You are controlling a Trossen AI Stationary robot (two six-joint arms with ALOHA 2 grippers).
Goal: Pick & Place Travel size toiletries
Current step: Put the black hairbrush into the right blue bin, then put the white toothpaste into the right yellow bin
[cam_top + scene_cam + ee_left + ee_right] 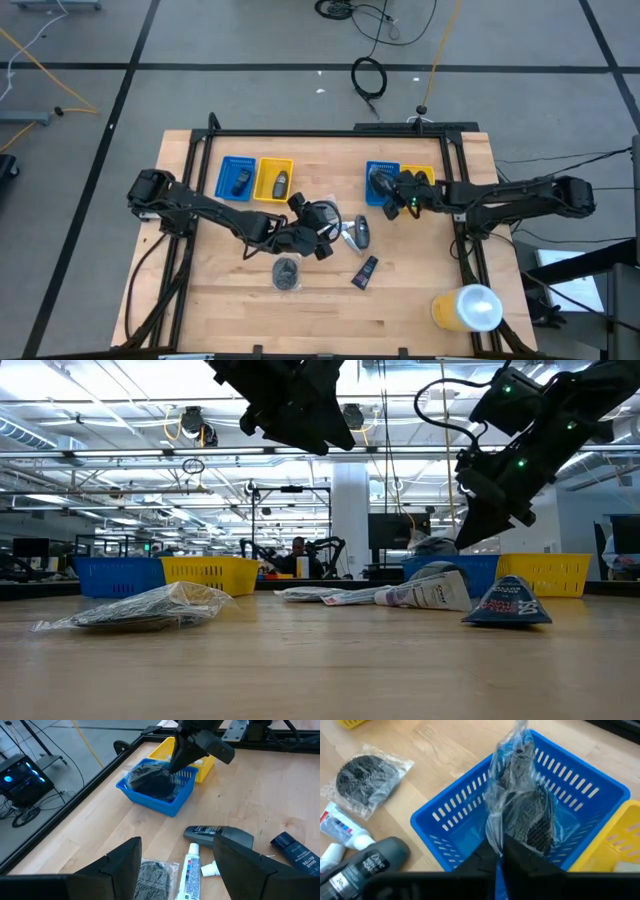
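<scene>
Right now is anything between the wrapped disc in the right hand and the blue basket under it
Nothing visible blocks it. The right hand is shut on the round grey disc in clear crinkled wrap, holding it directly over the open blue slatted plastic basket, whose floor looks bare in the right wrist view.

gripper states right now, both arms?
Left gripper: open, holding nothing, above the loose toiletries at mid-table.
Right gripper: shut on the clear-wrapped disc, over the right blue tray.
</scene>
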